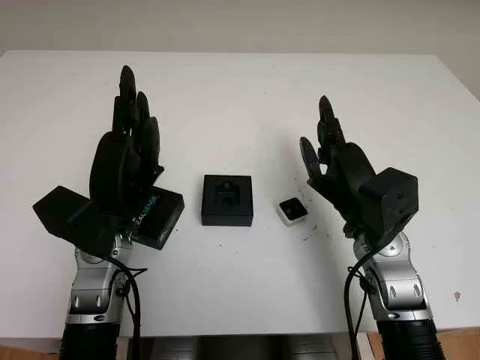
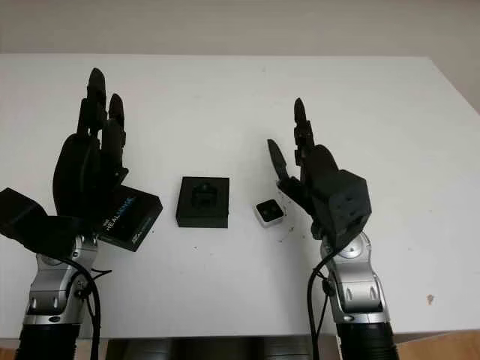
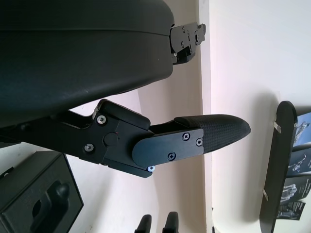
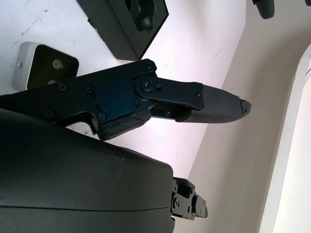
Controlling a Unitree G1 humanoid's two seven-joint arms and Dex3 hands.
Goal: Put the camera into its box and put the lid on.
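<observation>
camera: small white cube with a dark glossy face turned up, sitting on the white table just to the right of the box and just inside my right hand. Looks light and rigid to me, probably a bit slick on the plastic sides. I'd guess the lens face is the part to keep fingers off.

where to grab: my call is the two opposite white side walls, pinched low — it's tiny next to my fingers, so it could squirt out if I squeeze off-centre.

box: black, open, square, with a moulded recess in the middle that the camera presumably drops into. It's between my two hands, apart from both.

lid: black, with pale lettering on it, lying on the table partly under my left hand. Stiff card by the look of it, so I'd take it by the edges.

right hand: open, holding nothing, raised over the table right of the camera with the fingers pointing away from me.

left hand: open too, nothing in it — raised above the lid, fingers pointing away.
</observation>
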